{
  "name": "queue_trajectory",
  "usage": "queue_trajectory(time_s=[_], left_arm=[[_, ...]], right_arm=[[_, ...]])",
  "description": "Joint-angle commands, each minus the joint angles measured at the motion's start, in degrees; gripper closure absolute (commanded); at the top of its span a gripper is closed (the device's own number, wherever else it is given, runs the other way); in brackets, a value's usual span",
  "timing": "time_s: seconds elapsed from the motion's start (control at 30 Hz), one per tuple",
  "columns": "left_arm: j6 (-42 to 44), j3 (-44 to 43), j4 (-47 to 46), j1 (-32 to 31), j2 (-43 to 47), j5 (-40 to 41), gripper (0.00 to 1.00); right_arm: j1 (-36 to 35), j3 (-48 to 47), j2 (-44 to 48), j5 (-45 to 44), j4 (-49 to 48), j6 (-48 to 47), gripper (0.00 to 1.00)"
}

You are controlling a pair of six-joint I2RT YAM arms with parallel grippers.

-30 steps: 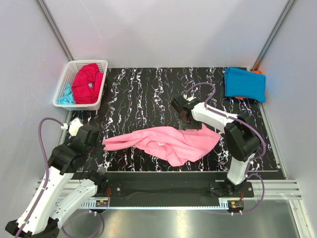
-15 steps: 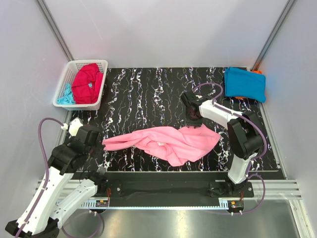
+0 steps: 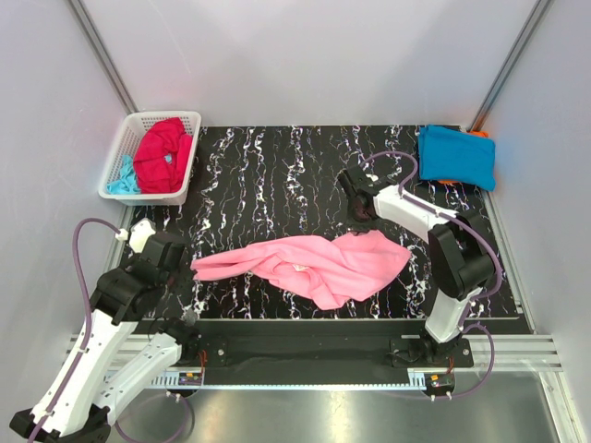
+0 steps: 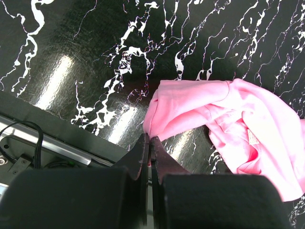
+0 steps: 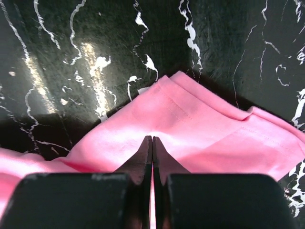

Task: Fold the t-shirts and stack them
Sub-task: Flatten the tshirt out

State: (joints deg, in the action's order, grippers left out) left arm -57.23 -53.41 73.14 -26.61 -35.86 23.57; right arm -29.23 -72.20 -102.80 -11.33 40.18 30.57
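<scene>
I have the light pink t-shirt (image 3: 323,268) slung from my left arm across the near half of the table (image 3: 277,175). It is bunched and twisted, so it has to be drawn flat before any fold is worth making. My right fingers (image 5: 151,142) are pressed together, empty, over the cloth just inside a stitched corner. The fabric lies smooth beneath their tips, and the hem runs away from them on either side. My left fingers (image 4: 148,140) are together too, and they look to be nipping the shirt's narrow opposite end, whose edge comes straight down to their tips. The rest of the cloth trails off to their right. I judge that holding two far-apart points is what will let me pull the shirt taut and lay it square. Well beyond my right fingers and off to their right, the blue t-shirt (image 3: 457,157) lies folded on the orange t-shirt (image 3: 477,135), which shows only at the edges. I reckon this one goes on that stack. Far beyond my left fingers, the basket (image 3: 129,125) holds the crimson t-shirt (image 3: 164,152) and the aqua t-shirt (image 3: 120,183), both unfolded.
</scene>
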Motion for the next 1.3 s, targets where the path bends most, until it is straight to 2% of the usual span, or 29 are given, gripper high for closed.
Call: queue_trajectory(time_s=[0.0, 0.03, 0.07, 0.13, 0.17, 0.23, 0.43, 0.53, 0.57, 0.6, 0.67, 0.7, 0.9, 1.03, 1.13, 1.27], left_arm=[[0.90, -1.35, -2.39, -0.20, -0.44, -0.72, 1.00], [0.98, -1.26, -2.39, -0.20, -0.36, -0.81, 1.00], [0.98, -1.17, -2.39, -0.20, -0.18, -0.81, 1.00], [0.89, -1.09, -2.39, -0.20, 0.00, -0.90, 1.00], [0.89, -1.08, -2.39, -0.20, 0.00, -0.90, 1.00], [0.98, -1.08, -2.39, -0.20, 0.08, -0.90, 1.00], [1.07, -1.26, -2.48, -0.20, -0.27, -0.90, 1.00], [1.16, -1.26, -2.39, -0.20, -0.27, -0.90, 1.00], [1.07, -1.26, -2.39, -0.20, -0.27, -0.90, 1.00], [1.16, -1.17, -2.48, -0.20, -0.27, -0.90, 1.00], [1.16, -1.17, -2.48, -0.20, -0.35, -0.90, 1.00], [1.16, -1.17, -2.57, -0.20, -0.35, -0.98, 1.00], [1.86, -1.52, -3.36, -0.20, -0.88, -1.60, 1.00], [4.93, -4.85, -5.81, -0.20, -3.77, -0.46, 1.00], [8.71, -14.15, -6.26, -0.11, -10.27, 3.75, 1.00], [15.20, -31.09, -7.75, 0.85, -18.71, 6.40, 1.00]], right_arm=[[-0.12, -3.03, 2.35, -2.12, 0.24, -1.04, 0.99], [-0.12, -3.12, 1.91, -1.68, 0.51, -0.95, 0.68], [-0.12, -3.03, 1.04, -1.50, 0.42, -0.77, 0.51], [-0.12, -2.59, 0.15, -1.06, 0.25, -0.68, 0.34], [-0.12, -2.07, -0.55, -0.89, -0.36, -0.60, 0.29], [-0.12, -1.45, -0.91, -0.45, -1.51, -0.25, 0.27], [1.19, 1.54, -1.26, 2.97, -5.37, -0.07, 0.31], [2.25, 2.68, -1.52, 4.29, -6.26, -0.16, 0.43], [2.25, 3.03, -1.52, 4.30, -6.43, -0.07, 0.49], [2.43, 3.12, -1.52, 4.56, -6.43, -0.16, 0.66], [2.51, 3.21, -1.61, 4.74, -6.52, -0.24, 0.79], [2.43, 3.12, -1.44, 4.65, -6.43, -0.24, 0.98], [2.51, 1.02, 2.16, 1.85, -4.59, -0.59, 1.00], [2.60, -6.77, 6.03, -0.44, -1.08, -3.66, 1.00], [3.04, -15.64, 6.04, -2.11, 2.78, -6.56, 1.00], [4.35, -26.83, 5.16, -4.48, 7.18, -9.91, 1.00]])
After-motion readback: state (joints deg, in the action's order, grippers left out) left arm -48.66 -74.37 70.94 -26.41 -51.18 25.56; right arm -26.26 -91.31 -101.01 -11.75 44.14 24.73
